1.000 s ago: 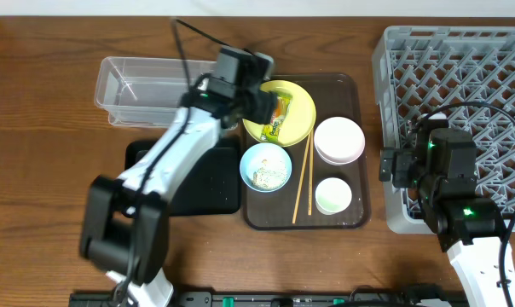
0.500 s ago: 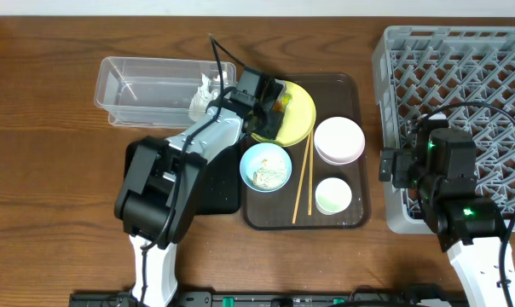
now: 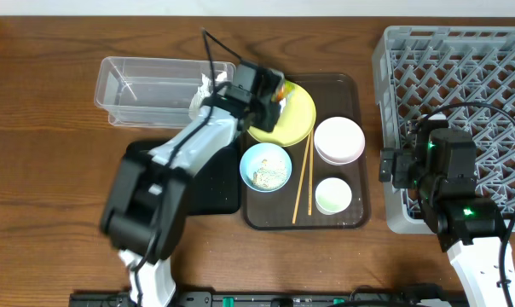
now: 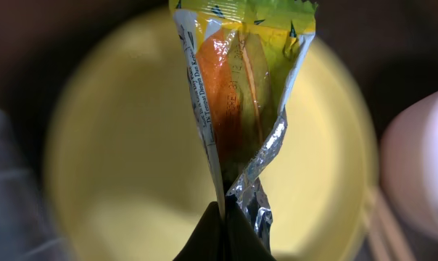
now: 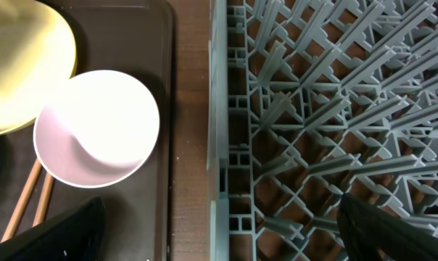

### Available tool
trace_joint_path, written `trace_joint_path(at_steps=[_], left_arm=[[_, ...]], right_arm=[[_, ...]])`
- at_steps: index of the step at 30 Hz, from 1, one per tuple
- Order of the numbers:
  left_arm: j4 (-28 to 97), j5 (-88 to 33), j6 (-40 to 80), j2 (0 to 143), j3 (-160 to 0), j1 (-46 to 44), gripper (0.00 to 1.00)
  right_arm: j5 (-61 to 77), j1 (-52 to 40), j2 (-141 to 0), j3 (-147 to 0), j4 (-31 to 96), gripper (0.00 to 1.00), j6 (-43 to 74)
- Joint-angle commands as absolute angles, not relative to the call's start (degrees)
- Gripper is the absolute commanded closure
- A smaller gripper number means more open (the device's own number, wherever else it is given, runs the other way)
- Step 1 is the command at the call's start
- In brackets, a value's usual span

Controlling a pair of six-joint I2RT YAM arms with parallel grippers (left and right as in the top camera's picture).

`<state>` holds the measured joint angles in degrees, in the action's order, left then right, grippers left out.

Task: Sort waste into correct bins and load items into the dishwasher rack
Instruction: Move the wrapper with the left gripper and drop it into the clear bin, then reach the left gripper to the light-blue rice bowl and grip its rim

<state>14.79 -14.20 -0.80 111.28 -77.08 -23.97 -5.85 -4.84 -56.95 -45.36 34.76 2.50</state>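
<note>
Moved since the earlier frame: the snack wrapper (image 4: 237, 101) is off the yellow plate (image 3: 298, 119), where it lay flat a second ago, and the left gripper (image 4: 225, 230) has come up with it. In your left wrist view the jaws are clenched on the wrapper's silver end. Its green-and-orange body reaches out from the fingertips over the blurred plate.

Midway between the worktop's near and far edges, right of centre: the right gripper (image 5: 219, 199) hangs with its jaws spread wide, grasping nothing. It sits over the strip between the brown serving tray (image 3: 355, 94) and the dishwasher rack (image 3: 462, 77).

Near end of the serving tray: white cup (image 3: 333, 195). The chopsticks (image 3: 303, 179) lie just beside it on its left, running near to far. Left of them is the light blue bowl (image 3: 265, 166), with rice scraps (image 3: 264, 175) inside. The black tray (image 3: 223, 189) lies just beside the serving tray's left side and is largely covered by the left arm.

Farther back on the serving tray: pink bowl (image 3: 339, 139), then the yellow plate in the tray's far left part.

Toward the far edge, left of centre: clear tub (image 3: 142, 89), with crumpled white paper (image 3: 208, 85) in its right end. The rack fills the far right corner.
</note>
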Motion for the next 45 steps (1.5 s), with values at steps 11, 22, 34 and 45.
trace_joint_path(at_steps=[11, 22, 34, 45], left_arm=[[18.15, -0.6, 41.63, 101.75, -77.14, -7.75, 0.93], [18.83, -0.86, 48.51, 102.98, -77.17, -4.73, 0.46], [27.83, -9.21, 24.73, 94.54, -77.14, -14.2, 0.43], [34.33, -9.21, 20.84, 102.02, -77.1, -30.83, 0.43]], right_arm=[[-5.74, -5.61, -57.01, -46.76, 34.74, 0.01, 2.09], [-5.74, -5.61, -57.01, -46.76, 34.72, 0.01, 2.09], [-5.74, -5.61, -57.01, -46.76, 34.72, 0.01, 2.09], [-5.72, -5.61, -57.01, -46.76, 34.76, 0.01, 2.09]])
